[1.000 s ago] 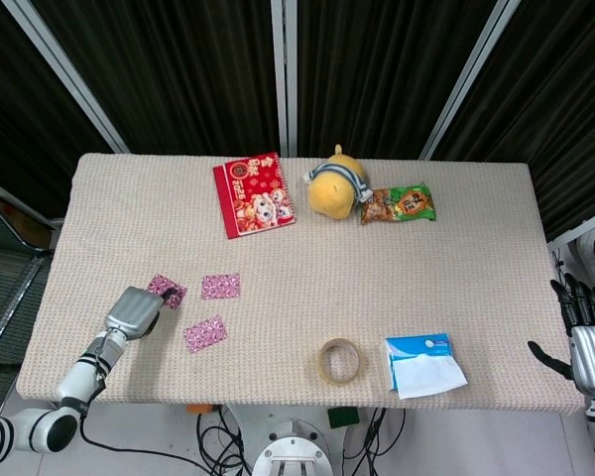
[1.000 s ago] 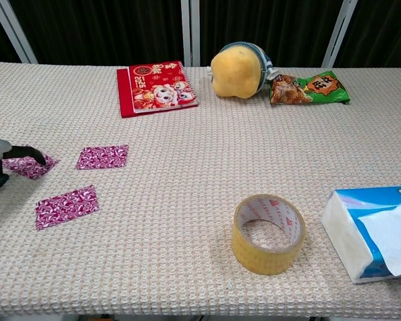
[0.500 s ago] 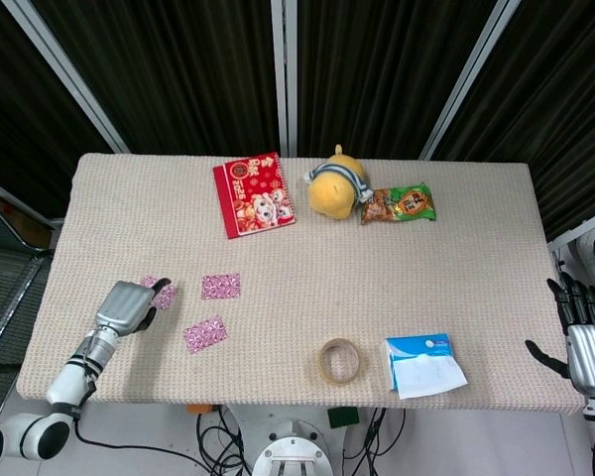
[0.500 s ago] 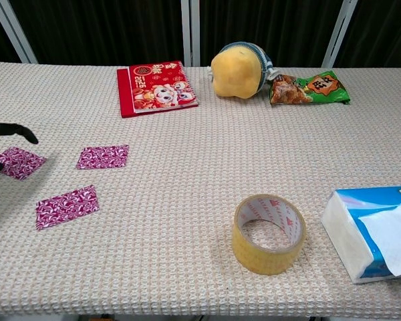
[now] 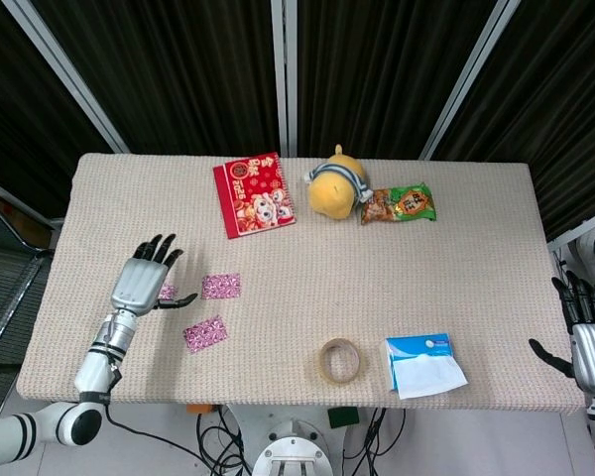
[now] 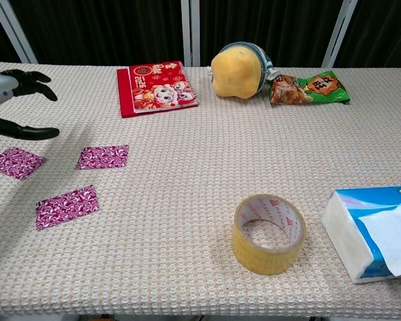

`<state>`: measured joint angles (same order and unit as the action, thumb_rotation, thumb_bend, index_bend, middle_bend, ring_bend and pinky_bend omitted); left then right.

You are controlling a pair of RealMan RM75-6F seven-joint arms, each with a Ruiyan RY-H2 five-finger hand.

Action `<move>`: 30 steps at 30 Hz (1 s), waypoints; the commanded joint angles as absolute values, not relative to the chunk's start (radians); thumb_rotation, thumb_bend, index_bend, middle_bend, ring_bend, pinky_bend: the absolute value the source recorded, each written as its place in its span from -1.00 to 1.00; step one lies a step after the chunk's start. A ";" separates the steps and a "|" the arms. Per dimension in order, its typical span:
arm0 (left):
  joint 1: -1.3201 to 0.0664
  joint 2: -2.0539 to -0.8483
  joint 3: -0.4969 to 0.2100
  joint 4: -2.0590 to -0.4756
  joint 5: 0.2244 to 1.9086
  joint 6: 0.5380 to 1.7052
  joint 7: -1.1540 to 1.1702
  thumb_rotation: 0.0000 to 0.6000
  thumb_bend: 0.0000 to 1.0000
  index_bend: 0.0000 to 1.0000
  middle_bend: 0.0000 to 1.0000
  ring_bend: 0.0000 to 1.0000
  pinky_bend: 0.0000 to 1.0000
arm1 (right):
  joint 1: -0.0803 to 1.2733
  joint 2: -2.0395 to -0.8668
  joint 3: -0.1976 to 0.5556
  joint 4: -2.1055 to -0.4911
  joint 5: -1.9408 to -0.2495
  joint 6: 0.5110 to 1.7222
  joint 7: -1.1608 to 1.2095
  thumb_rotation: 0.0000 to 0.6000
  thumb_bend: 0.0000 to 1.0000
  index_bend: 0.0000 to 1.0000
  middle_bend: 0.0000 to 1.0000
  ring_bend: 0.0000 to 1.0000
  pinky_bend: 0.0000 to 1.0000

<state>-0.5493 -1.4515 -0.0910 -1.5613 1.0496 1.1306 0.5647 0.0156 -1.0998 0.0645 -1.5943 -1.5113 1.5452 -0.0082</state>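
Note:
My left hand (image 5: 144, 277) hangs above the table's left side with its fingers spread and nothing in them; the chest view catches its fingers (image 6: 13, 81) at the left edge. Under and beside it lie three magenta patterned packets: one (image 6: 15, 162) mostly hidden by the hand in the head view, one (image 5: 220, 286) to its right, one (image 5: 204, 333) nearer the front edge. My right hand (image 5: 592, 345) stays off the table's right edge, fingers apart, empty.
A red booklet (image 5: 254, 194), a yellow plush toy (image 5: 336, 185) and a green snack bag (image 5: 398, 203) lie along the far side. A tape roll (image 5: 341, 361) and a blue tissue pack (image 5: 422, 364) sit near the front edge.
My left hand let go of the leftmost magenta packet, rose off the table and spread its fingers. The packet now lies flat. The right hand barely moved.

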 commanded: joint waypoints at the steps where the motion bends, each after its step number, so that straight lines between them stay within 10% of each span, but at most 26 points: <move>1: -0.606 -1.554 -0.128 -1.505 0.901 1.065 0.695 -0.57 -0.83 -0.68 -1.00 -1.00 -0.77 | 0.014 -1.096 0.068 -1.593 -1.504 1.545 0.000 0.96 -0.26 -1.00 -1.00 -1.00 -1.00; 9: -0.629 -1.631 -0.116 -1.447 0.881 1.068 0.723 -0.57 -0.83 -0.64 -1.00 -1.00 -0.78 | 0.014 -1.100 0.070 -1.577 -1.495 1.538 0.020 0.96 -0.26 -1.00 -1.00 -1.00 -1.00; 17: -0.637 -1.688 -0.097 -1.380 0.931 1.094 0.732 -0.01 -0.80 -0.61 -1.00 -1.00 -0.78 | 0.013 -1.102 0.070 -1.569 -1.493 1.536 0.027 0.97 -0.26 -1.00 -1.00 -1.00 -1.00; 30: -0.638 -1.713 -0.109 -1.345 0.949 1.087 0.695 0.33 -0.77 -0.36 -1.00 -1.00 -0.78 | 0.013 -1.107 0.069 -1.554 -1.487 1.528 0.039 0.96 -0.26 -1.00 -1.00 -1.00 -1.00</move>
